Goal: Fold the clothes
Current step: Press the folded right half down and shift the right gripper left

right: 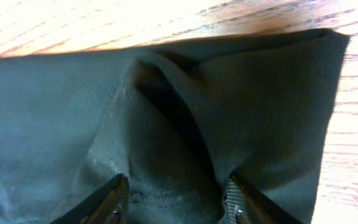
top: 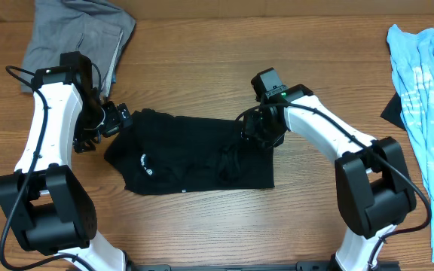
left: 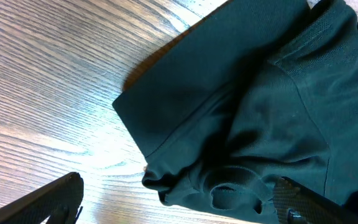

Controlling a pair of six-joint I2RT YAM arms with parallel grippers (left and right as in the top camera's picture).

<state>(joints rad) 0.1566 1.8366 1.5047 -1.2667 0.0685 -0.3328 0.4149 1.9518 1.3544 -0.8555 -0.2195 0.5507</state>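
The black T-shirt (top: 187, 154) lies partly folded at the table's middle, with a white round logo (top: 145, 162) and a small white tag (top: 183, 190) near its front edge. My left gripper (top: 115, 120) is at the shirt's upper left corner. In the left wrist view its fingers (left: 179, 202) are wide apart, with a bunched hem of the shirt (left: 241, 124) between them, nearer the right finger. My right gripper (top: 261, 132) is at the shirt's upper right edge. Its fingers (right: 174, 199) are apart and pressed into the black fabric (right: 55, 118), with a raised fold between them.
A grey folded garment (top: 77, 34) lies at the back left, close behind my left arm. A light blue printed shirt (top: 428, 83) lies along the right edge, with a dark piece (top: 392, 111) under it. Bare wood (top: 202, 53) shows behind the black shirt.
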